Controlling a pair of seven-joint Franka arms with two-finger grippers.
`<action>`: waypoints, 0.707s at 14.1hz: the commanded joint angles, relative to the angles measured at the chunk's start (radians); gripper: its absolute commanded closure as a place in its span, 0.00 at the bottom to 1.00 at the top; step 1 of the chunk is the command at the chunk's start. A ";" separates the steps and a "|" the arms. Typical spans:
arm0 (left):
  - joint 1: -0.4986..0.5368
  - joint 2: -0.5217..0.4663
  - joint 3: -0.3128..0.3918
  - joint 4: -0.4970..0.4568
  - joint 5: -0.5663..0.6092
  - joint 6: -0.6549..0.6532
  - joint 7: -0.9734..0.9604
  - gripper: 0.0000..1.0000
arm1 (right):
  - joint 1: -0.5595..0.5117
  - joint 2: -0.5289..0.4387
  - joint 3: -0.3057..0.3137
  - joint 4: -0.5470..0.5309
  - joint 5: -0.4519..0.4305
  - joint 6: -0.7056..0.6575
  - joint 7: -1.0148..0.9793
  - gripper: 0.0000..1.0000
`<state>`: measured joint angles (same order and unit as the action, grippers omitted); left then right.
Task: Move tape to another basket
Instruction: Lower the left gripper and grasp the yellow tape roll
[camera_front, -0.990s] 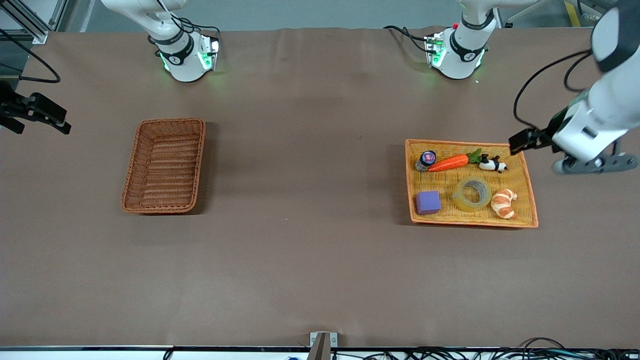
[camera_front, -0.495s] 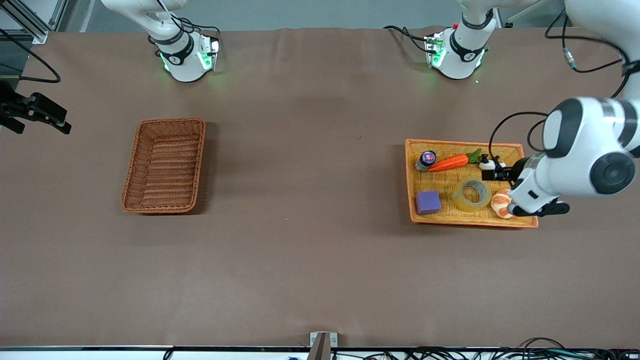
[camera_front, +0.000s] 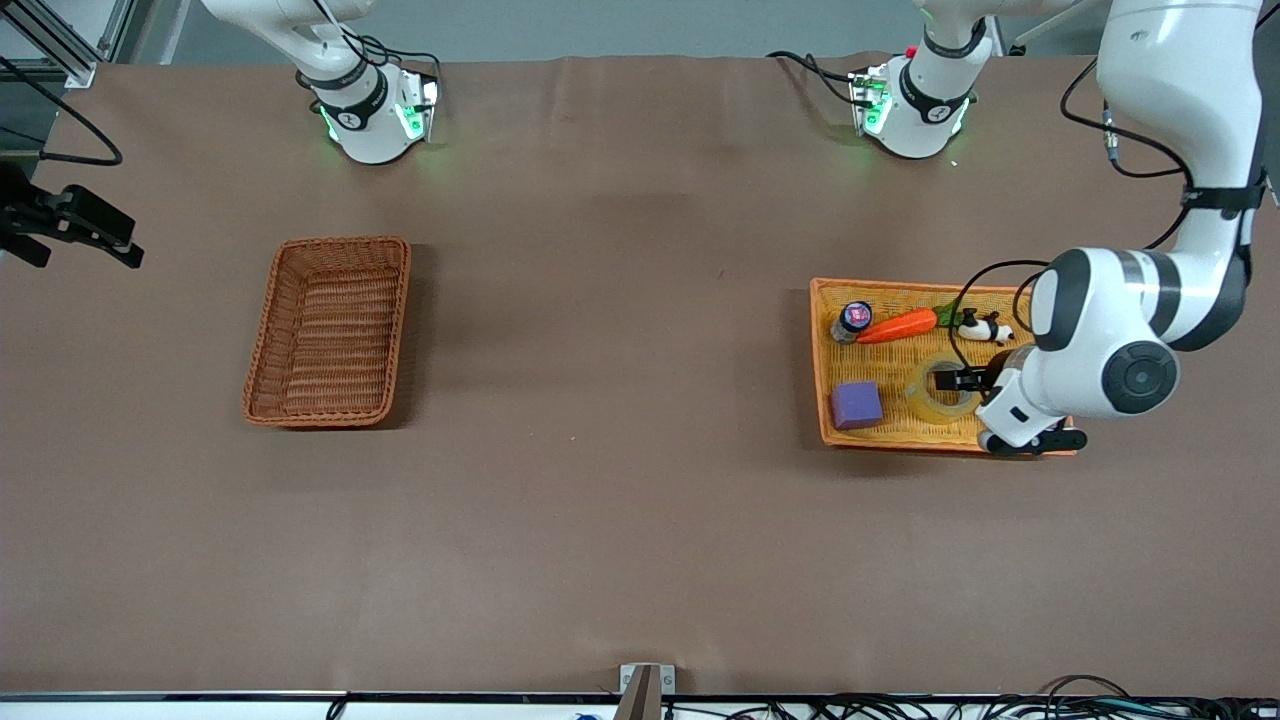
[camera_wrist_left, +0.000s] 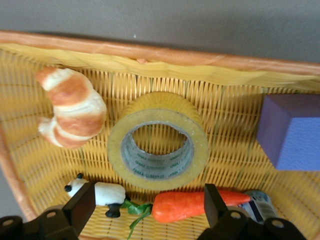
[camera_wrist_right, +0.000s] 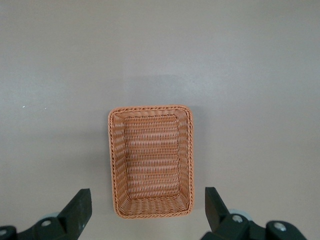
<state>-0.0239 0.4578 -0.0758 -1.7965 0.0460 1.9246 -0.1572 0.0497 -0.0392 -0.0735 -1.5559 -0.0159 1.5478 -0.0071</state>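
The tape (camera_front: 925, 403), a yellowish ring with a grey core, lies flat in the orange-yellow tray (camera_front: 818, 360) at the left arm's end of the table. In the left wrist view the tape (camera_wrist_left: 157, 140) is whole and free. My left gripper (camera_front: 958, 380) hangs over the tape, open and empty; in its wrist view the gripper (camera_wrist_left: 147, 210) has its fingers spread wide above the tray. The reddish-brown basket (camera_front: 262, 340) stands empty toward the right arm's end. My right gripper (camera_wrist_right: 147, 212) waits open high over the table beside the basket (camera_wrist_right: 114, 160).
The tray (camera_wrist_left: 150, 52) also holds a croissant (camera_wrist_left: 72, 115), a purple block (camera_front: 856, 405), a carrot (camera_front: 897, 326), a panda toy (camera_front: 985, 328) and a small jar (camera_front: 853, 318). The left arm hides the croissant in the front view.
The left arm swung in from outside the tray's end and came down; its gripper now sits over the tape. The right arm and all objects have not moved.
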 joint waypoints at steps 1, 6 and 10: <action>-0.001 0.033 0.005 -0.020 0.015 0.052 0.011 0.04 | 0.004 -0.022 -0.002 -0.018 0.014 -0.005 0.013 0.00; 0.001 0.056 0.031 -0.072 0.055 0.151 0.015 0.05 | 0.004 -0.022 -0.002 -0.018 0.014 -0.005 0.013 0.00; 0.005 0.070 0.031 -0.086 0.055 0.151 0.015 0.22 | 0.002 -0.022 -0.003 -0.018 0.014 -0.017 0.013 0.00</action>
<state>-0.0219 0.5313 -0.0466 -1.8645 0.0857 2.0595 -0.1555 0.0496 -0.0392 -0.0740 -1.5559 -0.0159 1.5402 -0.0071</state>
